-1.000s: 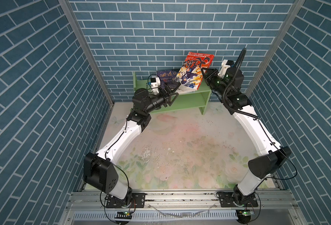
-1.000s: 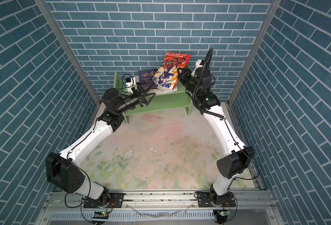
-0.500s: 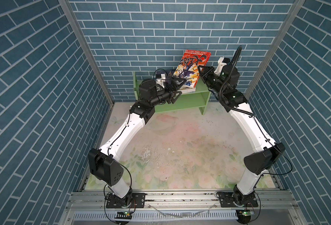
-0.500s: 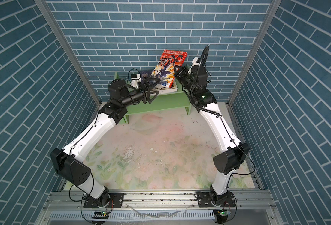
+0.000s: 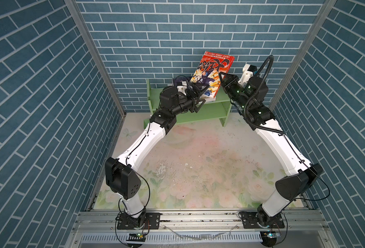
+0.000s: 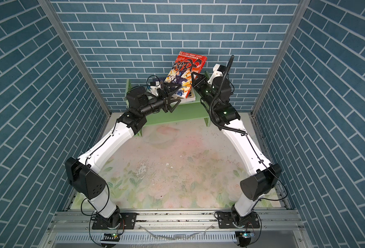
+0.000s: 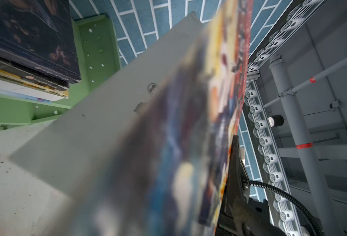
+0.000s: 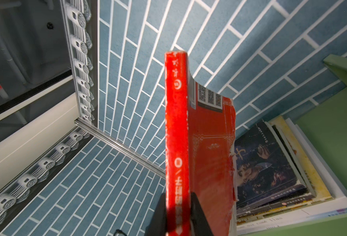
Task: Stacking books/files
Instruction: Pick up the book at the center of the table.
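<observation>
Item 1: right end effector (image 5: 222, 76) (image 6: 193, 75) (image 8: 177, 216). Pressed together on the red comic (image 5: 213, 70) (image 6: 186, 68) (image 8: 209, 153), pinching it at the spine edge, one finger (image 8: 198, 212) on each side.

Item 2: red comic. Held aloft and tilted, front cover facing the room, over the right end of the shelf (image 5: 219, 99) (image 6: 177, 117) (image 8: 332, 143). Its lower edge sits at the stack of books (image 8: 287, 194) (image 7: 25, 61); contact cannot be told.
- Front: large black brush characters on a red band, with a line of small white type along the upper edge, too small to read.
- Spine: white characters and two circled marks, not legible.
- Back: a panel of square codes on red with a thin ornamental frame. The free edge is ragged and worn.

Item 3: left end effector (image 5: 199, 96) (image 6: 173, 97). Spread wide, holding nothing, just in front of the comic's lower cover. In its wrist view the cover is a close blur.

Item 4: shelf, light green, two tiers, against the back wall (image 5: 177, 38). The top tier holds the stack of books lying flat:
- purple book (image 8: 266, 163) on top, dark illustrated cover
- yellow book (image 8: 303, 161) a few layers lower
- white book (image 8: 321, 208) at the bottom, with a faint line of script on it, unreadable

Item 5: surface (image 5: 198, 161), pale floral pattern, scuffed in the middle.
</observation>
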Motion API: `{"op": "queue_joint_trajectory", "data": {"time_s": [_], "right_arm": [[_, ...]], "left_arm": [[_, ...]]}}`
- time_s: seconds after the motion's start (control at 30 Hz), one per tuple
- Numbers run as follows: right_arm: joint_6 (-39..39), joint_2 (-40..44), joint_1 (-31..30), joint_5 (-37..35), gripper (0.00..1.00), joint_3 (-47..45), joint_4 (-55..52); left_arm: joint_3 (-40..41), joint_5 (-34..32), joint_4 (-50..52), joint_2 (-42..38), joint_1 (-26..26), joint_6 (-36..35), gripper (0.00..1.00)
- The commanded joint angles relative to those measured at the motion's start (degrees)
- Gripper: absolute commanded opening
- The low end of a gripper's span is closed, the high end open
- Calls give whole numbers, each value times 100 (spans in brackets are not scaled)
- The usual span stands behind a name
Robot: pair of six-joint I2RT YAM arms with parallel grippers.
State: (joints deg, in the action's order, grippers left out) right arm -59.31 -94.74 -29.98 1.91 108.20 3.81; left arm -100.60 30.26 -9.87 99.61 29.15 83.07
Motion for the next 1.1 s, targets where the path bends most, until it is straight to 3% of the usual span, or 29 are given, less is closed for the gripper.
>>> {"op": "queue_joint_trajectory", "data": {"time_s": [0.0, 0.3, 0.53, 0.67, 0.97, 1.07], "right_arm": [[-120, 367, -68, -192, 0, -23, 1398], [-252, 610, -169, -243, 0, -405, 1635], [-337, 826, -190, -370, 0, -775, 1622], [-353, 944, -196, -514, 0, -962, 1571], [-239, 723, -190, -430, 0, -692, 880], [-5, 573, -186, -198, 25, -462, 428]], "left_arm": [[-35, -46, -794, 174, 108, 491, 100], [138, -526, -1306, 66, 140, 459, 96], [141, -842, -1820, 64, 121, 357, 64], [-9, -890, -1601, -65, 110, -183, 37], [-462, -1049, 109, -526, -16, -1623, 20], [-656, -873, 731, -566, -188, -1895, 17]]}}
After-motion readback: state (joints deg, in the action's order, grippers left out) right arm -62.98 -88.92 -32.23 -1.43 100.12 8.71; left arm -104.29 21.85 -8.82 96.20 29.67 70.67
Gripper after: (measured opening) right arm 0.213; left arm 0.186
